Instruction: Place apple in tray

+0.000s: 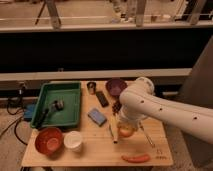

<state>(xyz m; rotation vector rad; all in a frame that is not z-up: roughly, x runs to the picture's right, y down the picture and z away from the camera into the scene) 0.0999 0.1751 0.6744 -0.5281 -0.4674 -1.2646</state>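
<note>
I am working the arm at the wooden table [95, 152], and the job is sitting at its opening stage. The apple [126, 132] is held above the right half of the table, somewhat nearer the front edge than the back, with a pale banana [114, 131] just beside it on the left and a carrot [136, 158] lying along the front edge near the right corner.

The gripper [125, 123] is holding the apple well above the table, and the white arm [165, 112] is hiding most of it. It is closed on the fruit, and the apple is lifted clear of the wood.

The tray [39, 106] is waiting at the back-left corner, well apart from the apple. It is holding a dark-handled tool [52, 107] and no fruit, so I am judging that none of the placing is done.

By my reading, the placing is remaining: carrying the apple leftward and toward the back, and releasing it inside the green rim. A blue block [97, 116] and a black bar [102, 98] are lying between the apple and the tray, so I am expecting the carry to need some height. A reddish bowl [48, 141] and a white cup [73, 141] are standing at the front-left corner, clear of that line.
</note>
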